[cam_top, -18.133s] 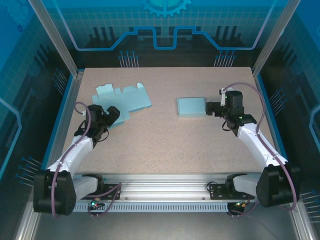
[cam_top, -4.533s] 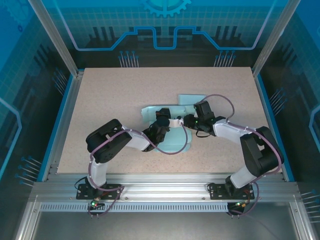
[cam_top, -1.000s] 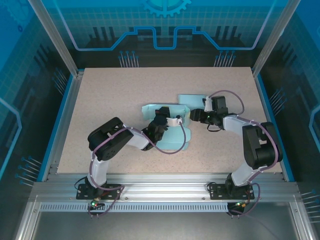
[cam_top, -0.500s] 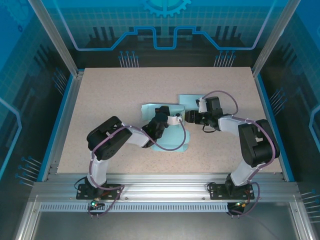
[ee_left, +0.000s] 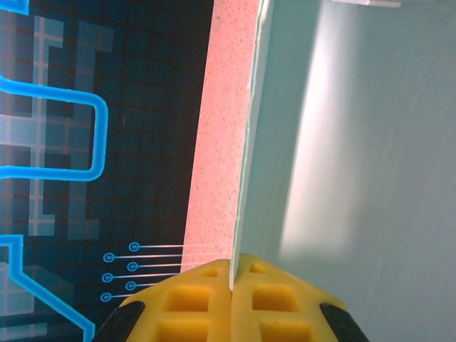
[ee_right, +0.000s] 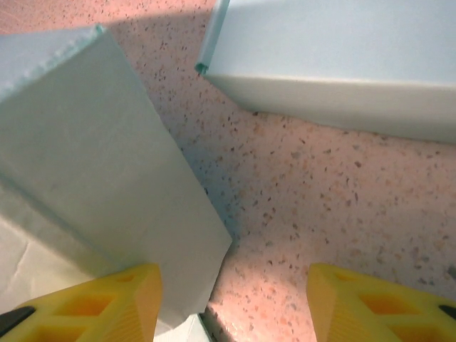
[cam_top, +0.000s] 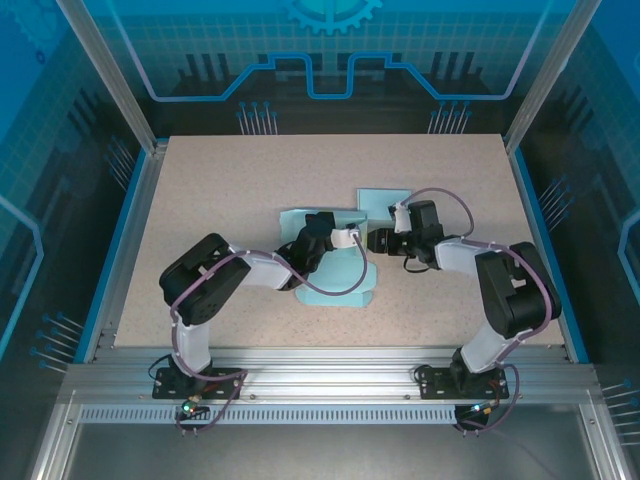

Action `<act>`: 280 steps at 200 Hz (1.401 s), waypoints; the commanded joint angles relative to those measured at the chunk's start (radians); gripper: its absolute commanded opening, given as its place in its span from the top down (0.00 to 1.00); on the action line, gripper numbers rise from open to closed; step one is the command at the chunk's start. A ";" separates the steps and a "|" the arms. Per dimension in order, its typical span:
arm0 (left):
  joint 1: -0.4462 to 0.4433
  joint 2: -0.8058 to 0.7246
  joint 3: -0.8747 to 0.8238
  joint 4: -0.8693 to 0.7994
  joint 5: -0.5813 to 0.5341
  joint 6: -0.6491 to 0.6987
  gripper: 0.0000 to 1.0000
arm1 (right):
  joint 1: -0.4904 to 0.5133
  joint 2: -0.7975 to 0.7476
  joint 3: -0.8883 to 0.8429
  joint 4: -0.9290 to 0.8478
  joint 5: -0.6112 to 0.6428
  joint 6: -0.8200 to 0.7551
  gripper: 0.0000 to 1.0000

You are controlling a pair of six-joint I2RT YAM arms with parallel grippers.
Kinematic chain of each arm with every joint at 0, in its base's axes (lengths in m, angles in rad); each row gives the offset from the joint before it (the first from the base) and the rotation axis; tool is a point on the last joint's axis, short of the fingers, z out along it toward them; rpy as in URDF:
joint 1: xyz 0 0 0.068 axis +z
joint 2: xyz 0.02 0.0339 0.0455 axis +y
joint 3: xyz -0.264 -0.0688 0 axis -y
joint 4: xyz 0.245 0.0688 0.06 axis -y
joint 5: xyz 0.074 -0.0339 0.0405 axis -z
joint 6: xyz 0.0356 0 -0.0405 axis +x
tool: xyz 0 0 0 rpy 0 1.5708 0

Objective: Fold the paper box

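The paper box (cam_top: 338, 272) is a pale blue cut sheet, partly folded, lying at the table's middle. My left gripper (cam_top: 333, 238) is over its far edge. In the left wrist view the yellow fingers (ee_left: 192, 299) are pressed together on the thin edge of an upright panel (ee_left: 342, 142). My right gripper (cam_top: 378, 240) sits just right of the sheet, low over the table. Its jaws (ee_right: 234, 278) stand open, with a raised flap (ee_right: 92, 164) of the sheet against the left finger (ee_right: 121, 303) and bare table between the fingers.
A finished, closed pale blue box (cam_top: 385, 200) lies just behind the right gripper, and its side wall (ee_right: 335, 92) is close ahead in the right wrist view. Speckled table (cam_top: 220, 180) spreads to the left and back. Blue rails and enclosure walls border it.
My right gripper has slid left, up to the sheet's right flap. The left arm's elbow has swung left while its gripper stays shut on the panel.
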 commanded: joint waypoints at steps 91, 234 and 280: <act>0.005 0.044 -0.028 0.227 0.023 0.085 0.97 | 0.017 -0.105 -0.067 0.043 -0.042 -0.037 0.44; 0.001 0.041 -0.033 0.184 0.044 0.075 0.97 | 0.063 0.013 0.049 0.022 0.028 -0.116 0.33; -0.009 0.043 -0.034 0.188 0.050 0.079 0.96 | 0.081 0.039 0.072 0.039 0.127 -0.114 0.38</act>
